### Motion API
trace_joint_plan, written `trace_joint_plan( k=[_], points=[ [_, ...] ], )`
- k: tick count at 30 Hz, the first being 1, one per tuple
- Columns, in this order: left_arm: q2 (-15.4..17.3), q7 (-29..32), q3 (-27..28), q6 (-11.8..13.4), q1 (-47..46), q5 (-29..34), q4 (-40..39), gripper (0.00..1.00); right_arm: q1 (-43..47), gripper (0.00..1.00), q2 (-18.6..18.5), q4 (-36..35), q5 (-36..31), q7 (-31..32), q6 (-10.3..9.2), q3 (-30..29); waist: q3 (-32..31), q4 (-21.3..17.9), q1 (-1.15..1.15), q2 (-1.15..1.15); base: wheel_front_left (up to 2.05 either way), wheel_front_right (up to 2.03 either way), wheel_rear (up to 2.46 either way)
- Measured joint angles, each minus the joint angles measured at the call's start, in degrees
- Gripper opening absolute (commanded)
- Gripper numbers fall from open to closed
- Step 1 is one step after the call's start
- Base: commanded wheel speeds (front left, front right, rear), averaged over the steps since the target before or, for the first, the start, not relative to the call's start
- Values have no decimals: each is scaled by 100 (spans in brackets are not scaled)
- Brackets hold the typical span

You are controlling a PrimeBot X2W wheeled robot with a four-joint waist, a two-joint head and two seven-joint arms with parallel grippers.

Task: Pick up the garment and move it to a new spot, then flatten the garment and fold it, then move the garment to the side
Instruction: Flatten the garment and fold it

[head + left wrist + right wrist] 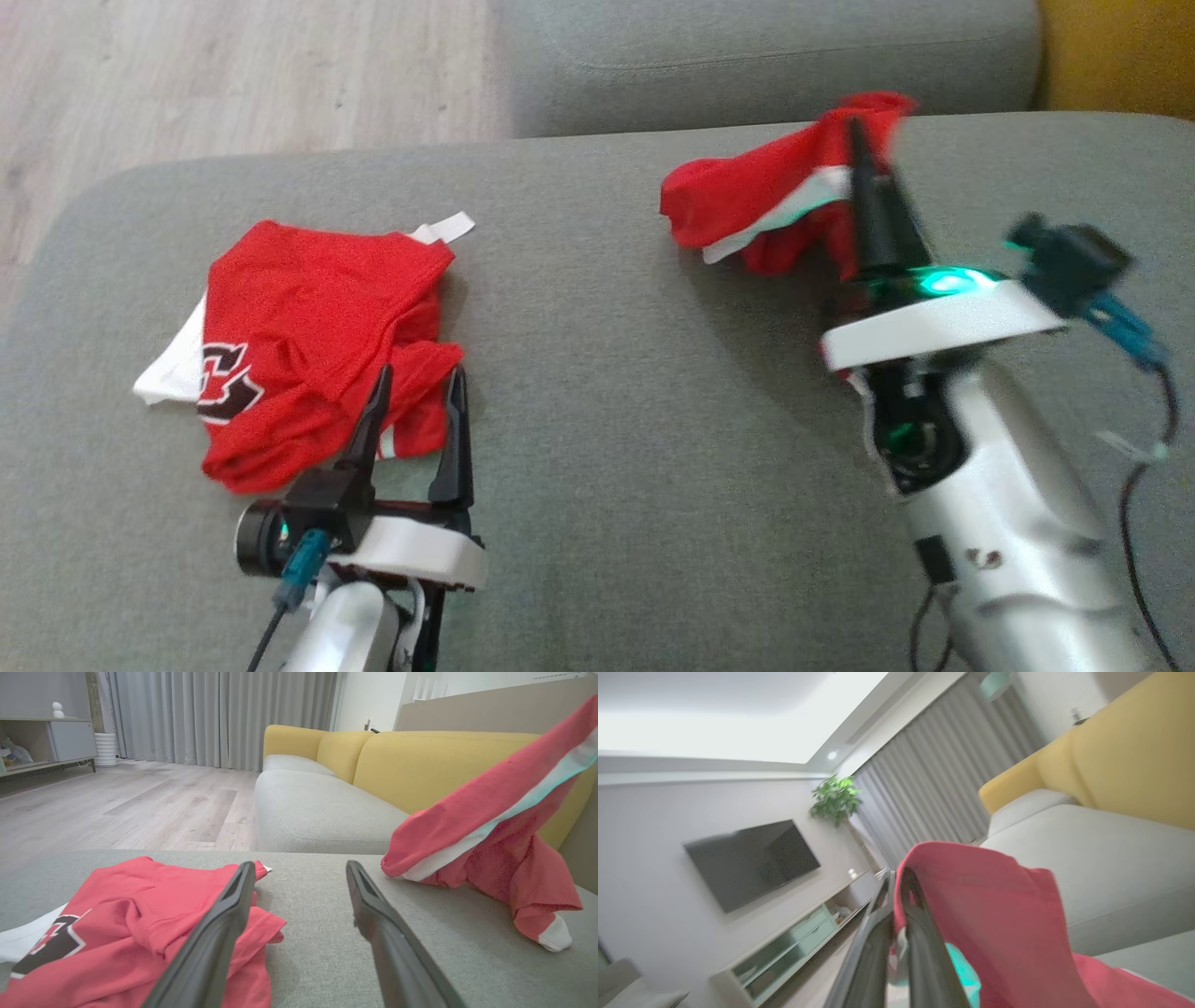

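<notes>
A red garment (747, 196) with a white stripe hangs lifted over the far right of the grey cushion, my right gripper (854, 126) shut on its upper edge. From the right wrist view the closed fingers (896, 879) pinch the red cloth (985, 914), which drapes to the right. A second red garment (317, 317) with a black-and-white letter lies crumpled at the left. My left gripper (417, 378) stands open at that garment's near right corner, one finger over the cloth. The left wrist view shows the open gripper (300, 865), the crumpled garment (131, 914) and the lifted one (490, 826).
Everything rests on a wide grey cushion (607, 420). Behind it lies another grey sofa seat (747, 65) with a yellow backrest (1120, 56). Wooden floor (233, 75) lies at the far left. Cables hang beside my right forearm (1148, 439).
</notes>
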Motion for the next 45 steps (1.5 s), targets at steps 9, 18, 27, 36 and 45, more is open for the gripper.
trace_joint_plan(
  k=[9, 18, 27, 36, 45],
  points=[
    [-18, 0, 145, -27, 70, 120, -68, 100, 1169, 0, 10, 1335, -621, -3, 0, -2251, -31, -392, 0, 0, 0, 0, 0],
    [-41, 0, 115, -112, 65, 178, -56, 100, 950, 0, 34, 2309, -1987, 90, 0, -3806, 163, -556, 1, 0, 0, 0, 0],
    [-54, 0, 114, -156, 59, 202, -27, 100, 628, 100, 40, 2156, -2958, -73, 0, -3955, 263, -593, 1, 0, 0, 0, 0],
    [-60, 0, 97, -160, -2, 201, -22, 100, 1907, 100, 52, -552, -3174, -90, 0, -1544, 276, -418, 1, 0, 0, 0, 0],
    [-67, 0, 11, -157, -187, 194, -41, 100, 1720, 100, 34, -105, -4210, 101, 0, -754, 506, 12, 1, 0, 0, 0, 0]
  ],
)
